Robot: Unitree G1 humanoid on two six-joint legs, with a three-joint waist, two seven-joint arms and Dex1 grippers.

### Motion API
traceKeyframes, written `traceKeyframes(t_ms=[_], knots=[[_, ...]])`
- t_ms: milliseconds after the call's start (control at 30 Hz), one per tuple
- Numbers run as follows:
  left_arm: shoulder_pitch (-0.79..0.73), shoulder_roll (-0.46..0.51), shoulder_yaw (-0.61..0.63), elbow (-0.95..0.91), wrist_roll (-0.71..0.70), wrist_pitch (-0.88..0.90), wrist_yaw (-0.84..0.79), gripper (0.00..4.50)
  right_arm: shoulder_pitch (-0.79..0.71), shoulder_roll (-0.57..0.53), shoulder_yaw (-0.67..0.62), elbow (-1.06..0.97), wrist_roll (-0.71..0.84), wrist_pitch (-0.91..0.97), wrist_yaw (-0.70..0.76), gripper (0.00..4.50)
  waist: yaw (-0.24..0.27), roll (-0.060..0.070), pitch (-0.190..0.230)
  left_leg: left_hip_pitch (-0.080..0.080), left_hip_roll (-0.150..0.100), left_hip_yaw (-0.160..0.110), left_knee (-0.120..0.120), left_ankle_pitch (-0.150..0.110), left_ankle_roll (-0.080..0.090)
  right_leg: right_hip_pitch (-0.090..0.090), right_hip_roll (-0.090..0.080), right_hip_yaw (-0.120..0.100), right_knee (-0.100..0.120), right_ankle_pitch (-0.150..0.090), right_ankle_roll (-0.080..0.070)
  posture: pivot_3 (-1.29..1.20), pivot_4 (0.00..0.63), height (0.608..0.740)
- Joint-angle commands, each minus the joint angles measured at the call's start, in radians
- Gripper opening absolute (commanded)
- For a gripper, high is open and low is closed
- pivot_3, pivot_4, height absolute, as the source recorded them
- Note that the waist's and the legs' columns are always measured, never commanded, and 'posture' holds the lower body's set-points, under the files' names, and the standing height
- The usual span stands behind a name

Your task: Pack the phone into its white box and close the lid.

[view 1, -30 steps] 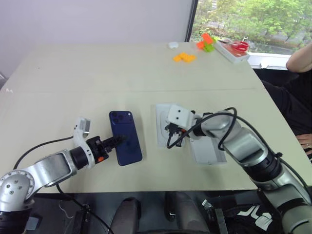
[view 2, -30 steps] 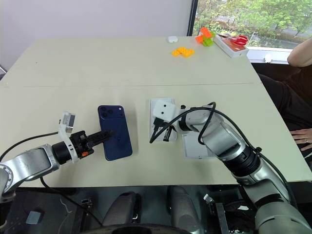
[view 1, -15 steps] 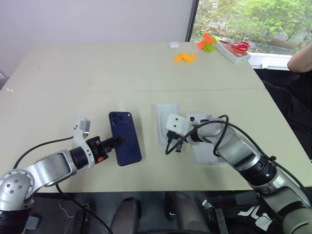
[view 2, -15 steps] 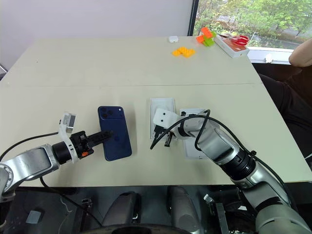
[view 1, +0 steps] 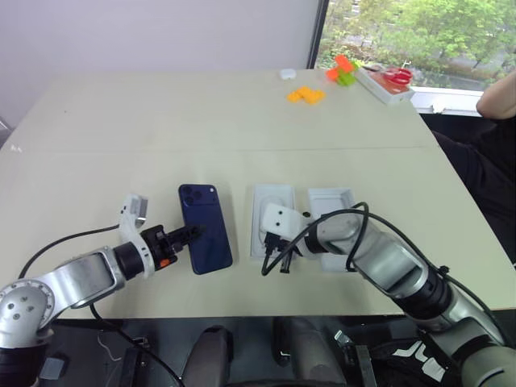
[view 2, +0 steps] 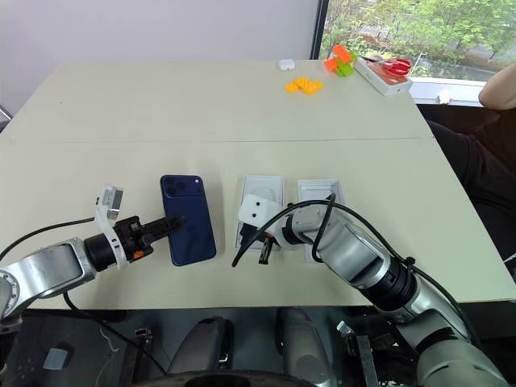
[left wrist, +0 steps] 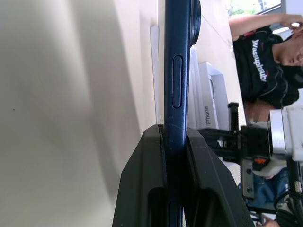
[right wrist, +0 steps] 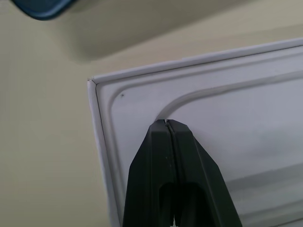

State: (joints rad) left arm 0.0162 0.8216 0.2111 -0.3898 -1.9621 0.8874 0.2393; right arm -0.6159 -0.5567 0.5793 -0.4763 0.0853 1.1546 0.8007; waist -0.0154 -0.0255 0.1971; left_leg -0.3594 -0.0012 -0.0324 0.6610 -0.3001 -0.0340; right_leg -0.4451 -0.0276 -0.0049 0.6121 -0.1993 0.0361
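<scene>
Beige counter (view 1: 121,129) under a window carries the phone (view 1: 205,228) near its front edge, back up, its left long side clamped between the fingers of the left end effector (view 1: 192,234). Beside the phone lie two white trays, an insert (view 1: 270,210) with a hollow and another tray (view 1: 332,203) with a raised rim. The right end effector (right wrist: 167,126), fingers pressed together and holding nothing, rests its tips on the insert near the front corner.
</scene>
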Motion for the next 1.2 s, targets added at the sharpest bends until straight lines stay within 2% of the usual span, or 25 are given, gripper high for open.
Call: traceKeyframes(t_ms=[33,200,367,500,700,833,1200], knots=[[-0.054,0.020,0.011,-0.015,-0.010,0.001,-0.019,0.03,-0.016,-0.030,-0.053,-0.072,0.034,-0.014,0.011,0.00,0.000,0.000,0.001,0.000,0.000,0.000,0.000,0.000,0.000,0.000,0.000,0.000,0.000,0.000,0.000,0.00,0.150,0.740],[-0.185,-0.008,-0.070,0.005,-0.010,0.024,0.018,0.03,-0.015,-0.116,-0.172,-0.109,0.097,-0.062,0.056,0.00,0.004,-0.002,0.003,-0.001,-0.001,-0.001,0.000,0.000,0.000,0.000,-0.001,-0.001,0.000,0.000,0.000,0.00,0.150,0.740],[-0.338,-0.144,-0.177,0.082,-0.010,0.062,0.129,0.03,0.015,-0.191,-0.283,-0.059,0.128,-0.129,0.075,0.00,0.006,-0.004,0.004,-0.002,-0.002,-0.001,0.000,0.000,0.001,0.001,-0.001,-0.001,-0.001,0.000,0.002,0.00,0.150,0.740],[-0.414,-0.265,-0.201,0.166,-0.010,0.099,0.229,0.03,0.045,-0.230,-0.315,-0.020,0.119,-0.176,0.068,0.00,0.004,-0.005,0.005,-0.002,-0.002,0.000,0.000,-0.001,0.001,0.000,-0.001,0.000,-0.001,0.002,0.005,0.00,0.150,0.740],[-0.510,-0.366,-0.222,0.278,-0.010,0.193,0.305,0.03,0.087,-0.287,-0.345,0.008,0.105,-0.222,0.057,0.00,0.007,-0.005,0.005,-0.002,-0.002,-0.001,0.001,-0.001,0.001,0.001,-0.001,0.000,0.000,0.002,0.005,0.00,0.150,0.740],[-0.547,-0.407,-0.226,0.323,-0.010,0.240,0.329,0.03,0.103,-0.300,-0.358,0.002,0.113,-0.223,0.048,0.00,0.005,-0.005,0.005,-0.002,-0.003,0.000,0.002,-0.001,0.001,0.001,-0.001,0.000,0.000,0.002,0.005,0.00,0.150,0.740],[-0.586,-0.436,-0.254,0.372,-0.010,0.274,0.384,0.03,0.133,-0.315,-0.358,-0.025,0.116,-0.204,0.029,0.00,0.008,-0.005,0.005,-0.002,-0.003,-0.001,0.002,0.000,0.000,0.001,-0.002,0.001,0.000,0.002,0.005,0.00,0.150,0.740]])
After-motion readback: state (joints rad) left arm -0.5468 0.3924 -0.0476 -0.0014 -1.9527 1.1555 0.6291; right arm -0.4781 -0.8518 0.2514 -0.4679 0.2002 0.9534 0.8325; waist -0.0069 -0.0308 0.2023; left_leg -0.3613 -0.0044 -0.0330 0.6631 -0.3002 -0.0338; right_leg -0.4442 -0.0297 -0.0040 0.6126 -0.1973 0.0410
